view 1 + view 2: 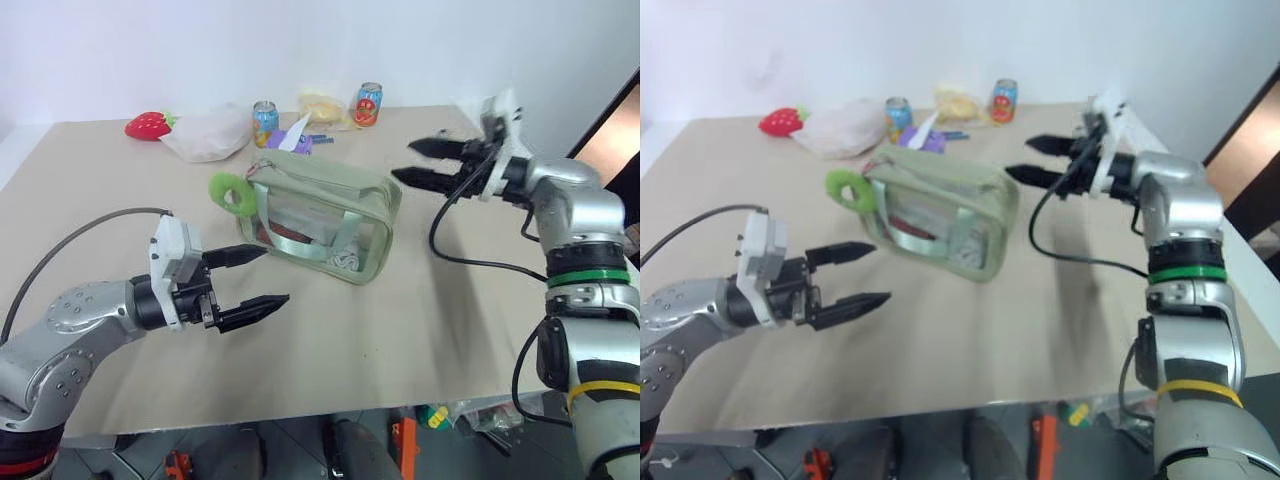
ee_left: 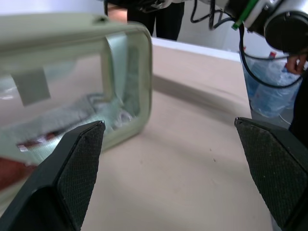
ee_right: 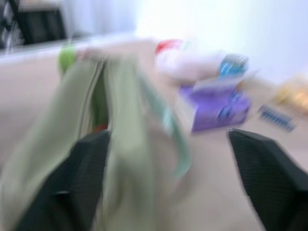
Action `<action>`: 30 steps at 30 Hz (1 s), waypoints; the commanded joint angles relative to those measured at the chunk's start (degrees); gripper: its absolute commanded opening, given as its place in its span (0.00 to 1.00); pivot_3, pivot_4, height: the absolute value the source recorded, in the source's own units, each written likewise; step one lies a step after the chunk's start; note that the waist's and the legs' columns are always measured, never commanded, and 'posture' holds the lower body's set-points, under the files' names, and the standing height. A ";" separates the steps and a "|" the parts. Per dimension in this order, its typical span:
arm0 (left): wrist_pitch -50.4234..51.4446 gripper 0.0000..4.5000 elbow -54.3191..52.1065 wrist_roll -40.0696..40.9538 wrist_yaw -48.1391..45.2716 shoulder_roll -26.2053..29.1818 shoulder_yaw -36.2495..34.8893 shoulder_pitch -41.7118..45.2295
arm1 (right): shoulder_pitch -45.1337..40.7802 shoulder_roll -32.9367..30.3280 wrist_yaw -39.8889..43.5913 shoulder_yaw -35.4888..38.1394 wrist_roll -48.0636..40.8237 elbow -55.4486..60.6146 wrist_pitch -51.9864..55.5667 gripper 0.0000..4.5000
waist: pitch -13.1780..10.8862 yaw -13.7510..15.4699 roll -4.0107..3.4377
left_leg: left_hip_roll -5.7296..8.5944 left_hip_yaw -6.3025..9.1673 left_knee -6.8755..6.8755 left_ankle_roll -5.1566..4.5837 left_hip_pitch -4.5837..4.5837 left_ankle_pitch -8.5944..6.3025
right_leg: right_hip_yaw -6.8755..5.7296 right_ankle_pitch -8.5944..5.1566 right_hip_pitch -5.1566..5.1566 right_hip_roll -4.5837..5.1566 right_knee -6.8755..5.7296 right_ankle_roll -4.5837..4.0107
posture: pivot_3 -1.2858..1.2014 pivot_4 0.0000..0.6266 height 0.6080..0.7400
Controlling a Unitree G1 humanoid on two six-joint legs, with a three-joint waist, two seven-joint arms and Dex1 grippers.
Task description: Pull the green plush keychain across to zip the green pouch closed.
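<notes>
- The green pouch lay near the middle of the table, and everything else is placed against it.
- The green plush keychain hung at the pouch's left end, on the side of the left arm, touching the pouch's corner.
- The left gripper hovered just in front of the pouch's left end, fingers spread wide and holding nothing.
- The right gripper stood off the pouch's right end, raised above the table, fingers also wide apart and empty.
- Behind the pouch sat a purple tissue box, a white plastic bag, two cans and a red strawberry toy.
- Neither gripper steadied the pouch, so a pull on the keychain would probably drag the whole light pouch along instead of running the zipper.
- The fuzzy ring looked soft; a shallow pinch might slip off the plush.
- The keychain lay close to the strap handle, so a careless closing could catch the strap instead.
- Whether the zipper was already shut could not be told.
</notes>
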State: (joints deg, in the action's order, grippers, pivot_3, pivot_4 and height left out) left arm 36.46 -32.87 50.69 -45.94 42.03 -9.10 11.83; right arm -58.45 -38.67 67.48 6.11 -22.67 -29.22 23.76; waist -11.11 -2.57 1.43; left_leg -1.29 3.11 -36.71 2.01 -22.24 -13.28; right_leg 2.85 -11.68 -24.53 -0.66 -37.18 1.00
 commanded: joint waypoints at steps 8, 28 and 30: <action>-0.66 1.00 5.00 -1.22 -8.45 2.84 2.08 5.61 | 25.63 3.71 -22.46 7.88 -13.19 48.93 20.20 0.98 | 0.03 -0.15 0.04 | -0.03 0.03 0.01 -0.01 0.07 0.00 | -0.01 -0.03 0.07 -0.05 -0.01 0.01 | 0.52 0.24 1.00; -4.58 1.00 11.09 -8.31 -13.87 0.50 4.83 12.34 | 33.27 8.24 -30.96 1.43 -11.77 52.87 18.08 0.34 | 0.00 -0.21 -0.01 | 0.07 -0.07 0.05 -0.01 -0.04 0.22 | 0.35 0.08 -0.14 -0.10 -0.08 0.10 | 0.52 0.24 1.00; -4.56 1.00 11.17 -8.49 -13.29 0.24 4.73 12.24 | 32.95 8.26 -30.82 0.70 -11.61 52.51 17.64 0.17 | 0.00 -0.20 -0.01 | 0.07 -0.06 0.04 -0.01 -0.04 0.22 | 0.34 0.09 -0.14 -0.11 -0.08 0.10 | 0.52 0.24 1.00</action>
State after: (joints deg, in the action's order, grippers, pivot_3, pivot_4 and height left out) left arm 32.62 -20.78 42.49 -59.84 42.21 -3.05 24.15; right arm -25.02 -30.30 36.27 6.90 -34.37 22.72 42.72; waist -11.11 -2.77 1.41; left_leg -1.23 3.05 -36.67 2.00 -22.28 -13.06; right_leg 3.19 -11.59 -24.67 -0.77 -37.27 1.10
